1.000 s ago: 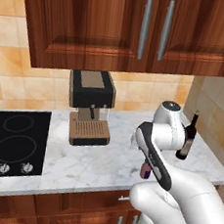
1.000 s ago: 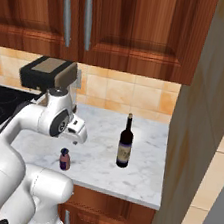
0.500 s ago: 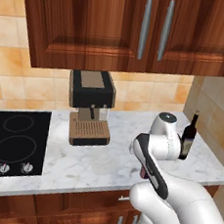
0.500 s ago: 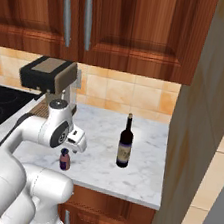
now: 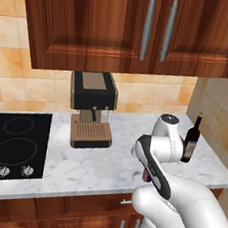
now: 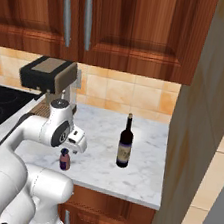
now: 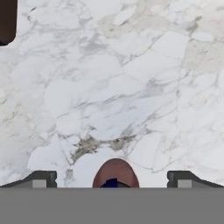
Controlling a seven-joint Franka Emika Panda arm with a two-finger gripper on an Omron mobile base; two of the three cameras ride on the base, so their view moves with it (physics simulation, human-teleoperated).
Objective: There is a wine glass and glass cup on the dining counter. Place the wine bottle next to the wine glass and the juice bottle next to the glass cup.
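Little of the task is judged to be done. The juice bottle (image 6: 65, 159) is seen on the marble worktop (image 6: 140, 173) near its front edge, just under the arm's hand, and the wine bottle (image 6: 124, 147) is seen upright on the same worktop, apart from it toward the side wall. In the hand view, the gripper (image 7: 112, 179) is held wide open with the juice bottle's top (image 7: 115, 174) between its tips, ungrasped. Both bottles are left to be grasped, carried to the dining counter, and set beside their glasses.
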